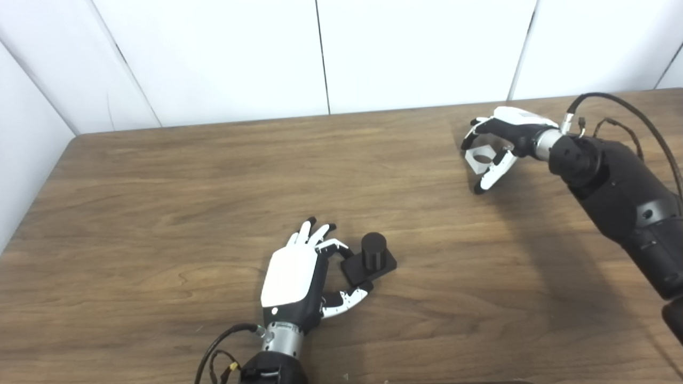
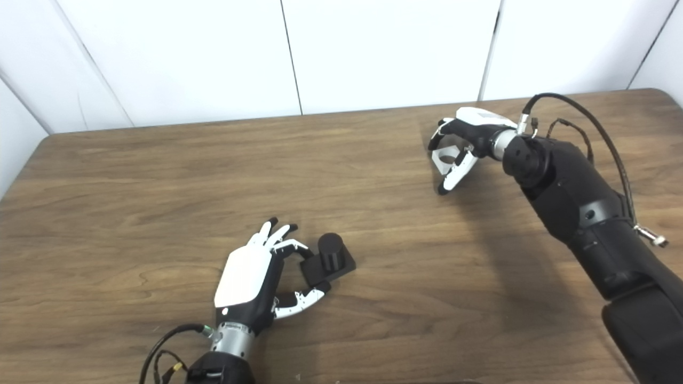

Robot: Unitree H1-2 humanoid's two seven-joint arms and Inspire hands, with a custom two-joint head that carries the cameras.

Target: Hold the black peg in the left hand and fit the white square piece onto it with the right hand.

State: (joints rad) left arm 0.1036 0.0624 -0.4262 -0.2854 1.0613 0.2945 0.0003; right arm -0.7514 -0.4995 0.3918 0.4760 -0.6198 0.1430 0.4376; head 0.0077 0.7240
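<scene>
Left hand [image 1: 299, 277] pinching black peg [image 1: 371, 258] base on table [image 1: 160, 213]; right hand [image 1: 496, 144] grasps white square piece [image 1: 480, 157]; align hole over peg squarely.

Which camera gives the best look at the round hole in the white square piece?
The left eye view: the white square piece, held in the right hand, shows its hole more fully. In the right eye view it's the same piece, but a finger crosses the hole.

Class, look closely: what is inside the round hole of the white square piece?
Nothing fills it. The white piece, held in the right hand, shows only brown table through its hole. The black peg stands far off, at the left hand.
</scene>
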